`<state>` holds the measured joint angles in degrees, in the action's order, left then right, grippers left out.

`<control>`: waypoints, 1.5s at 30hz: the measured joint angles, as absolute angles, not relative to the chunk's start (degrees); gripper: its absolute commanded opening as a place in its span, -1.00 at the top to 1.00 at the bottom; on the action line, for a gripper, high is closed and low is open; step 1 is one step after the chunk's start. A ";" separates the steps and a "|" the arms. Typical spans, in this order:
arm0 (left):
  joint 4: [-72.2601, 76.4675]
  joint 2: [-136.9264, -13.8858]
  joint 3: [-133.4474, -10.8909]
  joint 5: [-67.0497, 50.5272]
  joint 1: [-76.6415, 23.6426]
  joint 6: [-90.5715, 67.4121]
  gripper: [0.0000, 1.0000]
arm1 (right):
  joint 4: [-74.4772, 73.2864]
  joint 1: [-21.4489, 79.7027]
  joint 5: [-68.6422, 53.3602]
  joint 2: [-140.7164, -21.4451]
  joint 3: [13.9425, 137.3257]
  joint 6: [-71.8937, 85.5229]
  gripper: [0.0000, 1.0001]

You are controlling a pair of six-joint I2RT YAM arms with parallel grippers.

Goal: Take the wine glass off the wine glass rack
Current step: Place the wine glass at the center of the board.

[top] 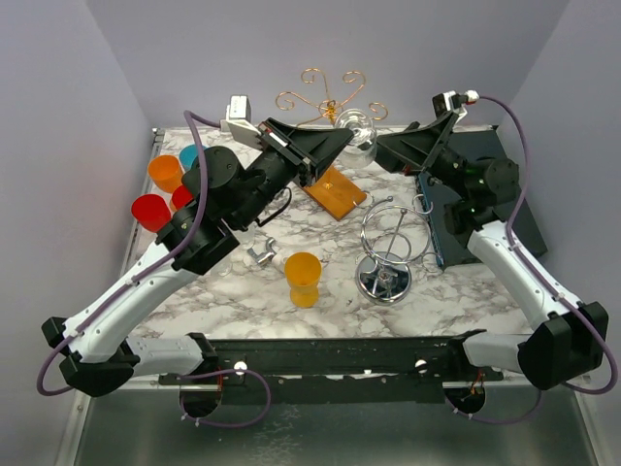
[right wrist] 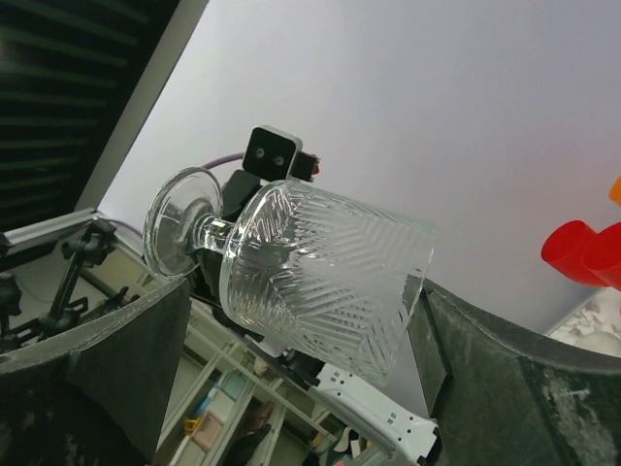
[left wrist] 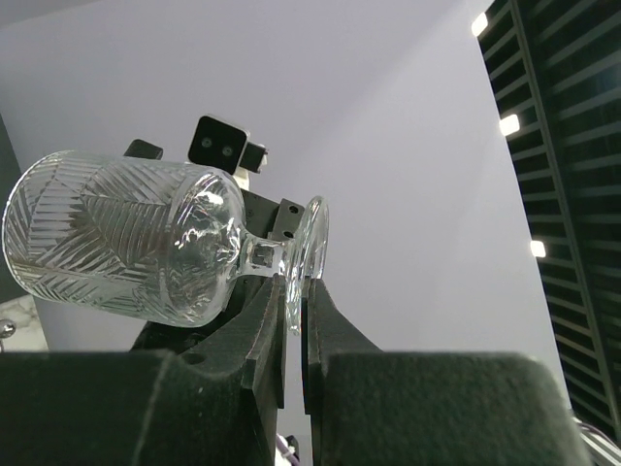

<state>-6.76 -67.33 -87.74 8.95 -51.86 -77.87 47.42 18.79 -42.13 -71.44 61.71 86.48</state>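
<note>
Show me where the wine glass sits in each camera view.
Top external: wine glass at upper centre of the picture.
Left wrist: left of centre, sideways, foot pinched by left hand.
Right wrist: centre, inside the open right hand.
Shared landmark: its round foot, in both wrist views.

The left arm (top: 126, 301) and right arm (top: 524, 272) match: white lower shells, black joints, black shoulder blocks at 8 and 4 o'clock. The left gripper (top: 340, 141) and right gripper (top: 381, 150) are black wedges. A purple cable (top: 528, 155) trails each arm.
</note>
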 measured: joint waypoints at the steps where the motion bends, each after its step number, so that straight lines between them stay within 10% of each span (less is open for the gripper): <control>1: -6.57 -67.53 -87.74 8.71 -51.81 -78.04 1.00 | 48.84 18.79 -42.26 -71.83 61.71 87.29 -0.88; 29: 16.67 -68.07 -78.04 -7.64 -39.27 -99.09 1.00 | 72.99 18.61 -41.52 -79.61 64.34 99.96 0.23; 39: 21.43 -68.62 -76.58 -10.59 -38.17 -103.00 1.00 | 72.40 18.50 -41.41 -79.77 66.50 98.28 0.98; 45: 21.78 -68.64 -75.46 -10.61 -37.08 -104.51 0.90 | 70.67 18.37 -41.25 -78.35 67.13 96.20 0.99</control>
<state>21.78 -68.64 -75.46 -10.61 -37.08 -104.51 70.67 18.37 -41.25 -78.35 67.13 96.20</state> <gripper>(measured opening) 0.132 0.039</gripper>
